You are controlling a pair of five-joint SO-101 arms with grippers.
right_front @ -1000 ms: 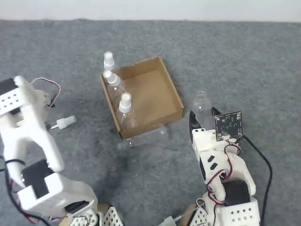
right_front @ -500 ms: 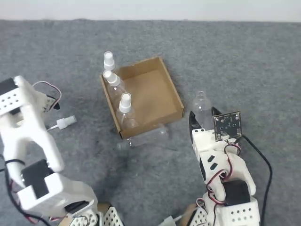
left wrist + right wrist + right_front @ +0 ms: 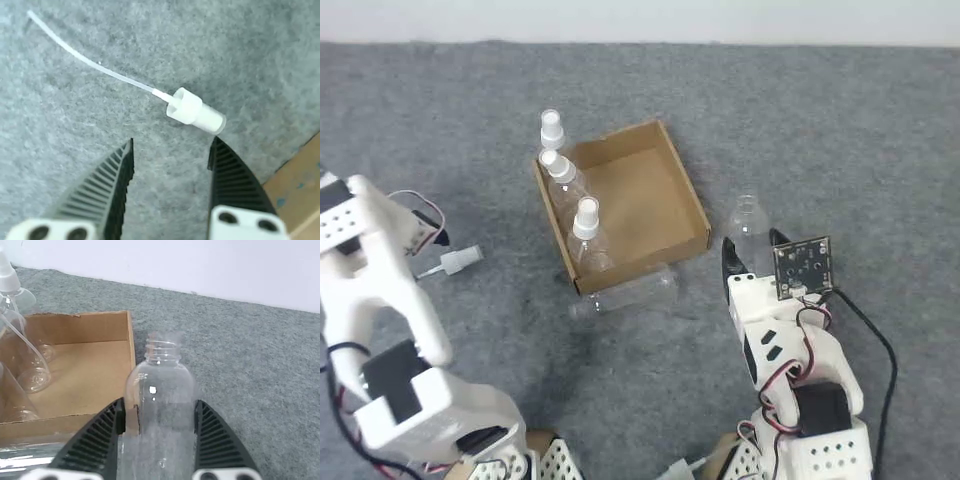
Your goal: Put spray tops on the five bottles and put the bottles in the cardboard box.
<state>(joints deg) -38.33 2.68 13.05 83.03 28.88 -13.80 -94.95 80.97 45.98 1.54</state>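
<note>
The right gripper (image 3: pixel 160 409) clasps the uncapped bottle (image 3: pixel 160 377) upright, its neck free for capping; the left gripper (image 3: pixel 173 146) hangs wide over the loose spray top (image 3: pixel 194 111), seemingly to grasp it.

The bench (image 3: pixel 860 130) is covered edge to edge in a grey, coarse, carpet-like fabric with a mottled, fuzzy nap. Along the far edge of the bench rises a plain white wall (image 3: pixel 640 18), meeting the fabric in a slightly uneven line.

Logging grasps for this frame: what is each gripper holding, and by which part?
Right gripper clamps the uncapped bottle by its body; left gripper, open, holds nothing.
</note>
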